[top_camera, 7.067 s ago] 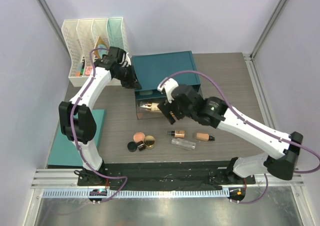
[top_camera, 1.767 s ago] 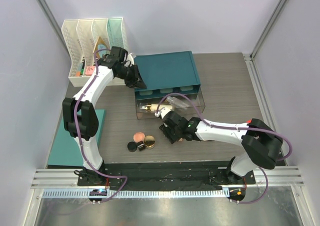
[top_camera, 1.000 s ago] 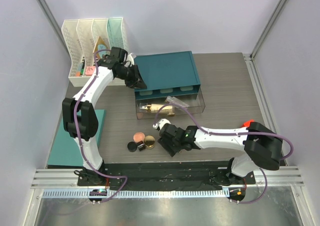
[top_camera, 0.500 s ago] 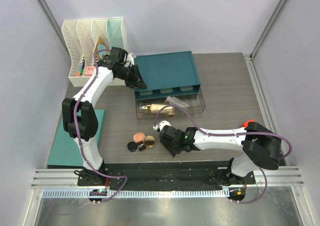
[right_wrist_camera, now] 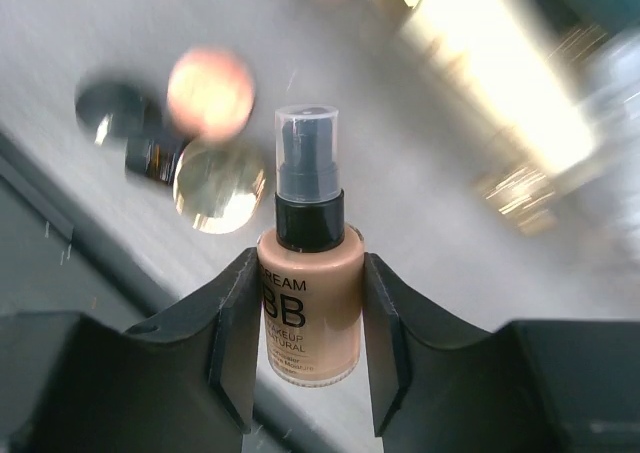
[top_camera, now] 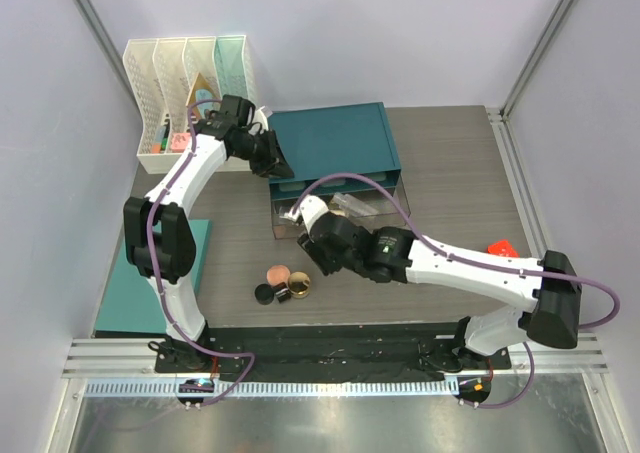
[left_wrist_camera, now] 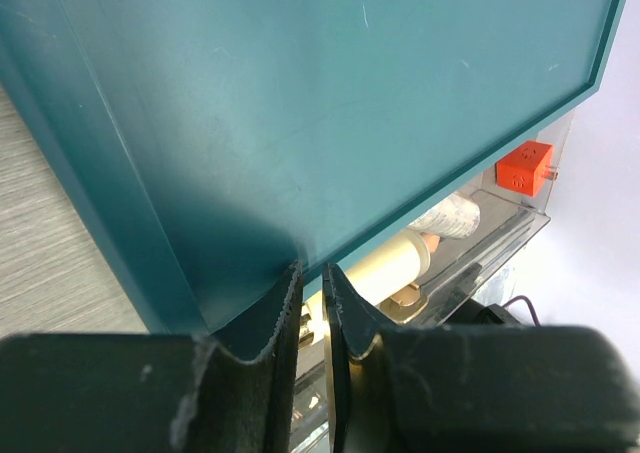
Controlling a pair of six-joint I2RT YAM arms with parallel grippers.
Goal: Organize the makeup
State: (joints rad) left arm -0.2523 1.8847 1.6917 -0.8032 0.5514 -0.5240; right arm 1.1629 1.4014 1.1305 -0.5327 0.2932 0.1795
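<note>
My right gripper [top_camera: 308, 241] is shut on a beige BB cream foundation bottle [right_wrist_camera: 308, 303] with a black pump and clear cap, and holds it above the table in front of the clear box [top_camera: 392, 205]. A pink blush compact [top_camera: 278, 273], a black jar [top_camera: 264, 293] and a gold-rimmed compact [top_camera: 298, 288] lie on the table; they show blurred in the right wrist view. A beige tube [left_wrist_camera: 385, 268] and other makeup lie in the clear box. My left gripper [top_camera: 276, 165] is shut on the left edge of the teal lid [top_camera: 335, 138], holding it raised.
White file racks [top_camera: 190, 83] stand at the back left. A teal mat [top_camera: 150, 273] lies at the left edge. A small red cube [top_camera: 500, 246] sits at the right and shows in the left wrist view [left_wrist_camera: 523, 168]. A black strip runs along the near edge.
My right gripper has lifted from the table front and moved back and left toward the clear box, carrying the foundation bottle. The left arm and lid have not moved.
</note>
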